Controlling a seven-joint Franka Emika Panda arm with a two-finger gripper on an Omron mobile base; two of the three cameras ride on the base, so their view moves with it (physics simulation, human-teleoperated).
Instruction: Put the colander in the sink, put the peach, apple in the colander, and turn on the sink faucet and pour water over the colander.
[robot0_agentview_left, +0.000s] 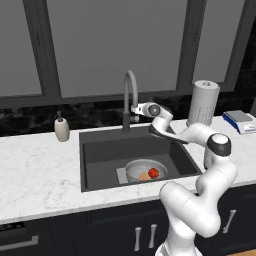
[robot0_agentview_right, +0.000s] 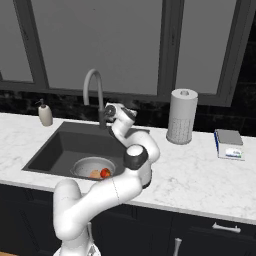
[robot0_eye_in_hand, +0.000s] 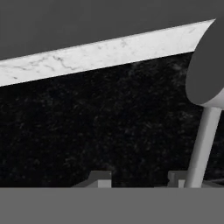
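Step in hand: turn on faucet (robot0_agentview_left: 130, 95); colander (robot0_agentview_left: 145, 170) sits in sink (robot0_agentview_left: 100, 155) with peach (robot0_agentview_left: 144, 176) and apple (robot0_agentview_left: 153, 172). Hand (robot0_agentview_left: 136, 111) beside faucet stem, fingers partly apart, holding nothing visible. Advice: nudge the lever gently, with the spout kept over colander.

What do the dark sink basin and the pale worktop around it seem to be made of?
The large dark grey rectangular sink looks like matte composite or stone: flat, no shine. The white counter looks like polished marble, given its grey veining, though it is only rendered.
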